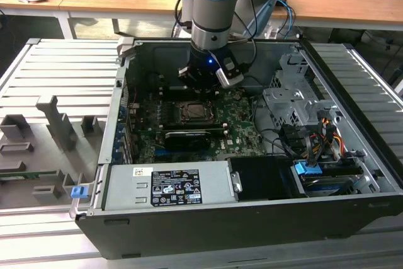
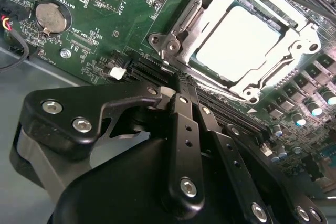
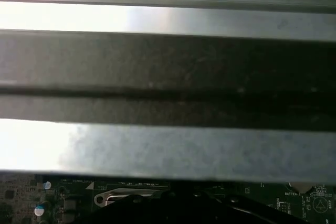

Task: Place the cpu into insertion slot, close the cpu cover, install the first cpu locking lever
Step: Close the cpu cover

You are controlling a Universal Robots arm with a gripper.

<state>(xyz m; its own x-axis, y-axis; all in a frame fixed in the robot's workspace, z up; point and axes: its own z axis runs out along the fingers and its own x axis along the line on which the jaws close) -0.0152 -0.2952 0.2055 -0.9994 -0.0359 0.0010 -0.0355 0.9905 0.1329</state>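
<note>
The cpu [image 2: 236, 43] lies flat in the insertion slot [image 1: 192, 113], its pale metallic face glaring under the light. The cpu cover [image 2: 181, 30], a silvery frame, lies down around the chip's edges. In the exterior view my gripper [image 1: 200, 80] hangs inside the open case, just behind the slot. In the second wrist view the gripper [image 2: 185, 85] is shut, its two black fingers [image 2: 181, 129] pressed together with nothing between them, their tips just off a corner of the cover, over the long black slots.
A long black card [image 1: 187, 138] sits in front of the slot. A grey power supply box [image 1: 170, 187] fills the case front. A drive cage [image 1: 293, 102] and cables [image 1: 315, 137] are on the exterior view's right. A coin battery [image 2: 51, 15] is on the board.
</note>
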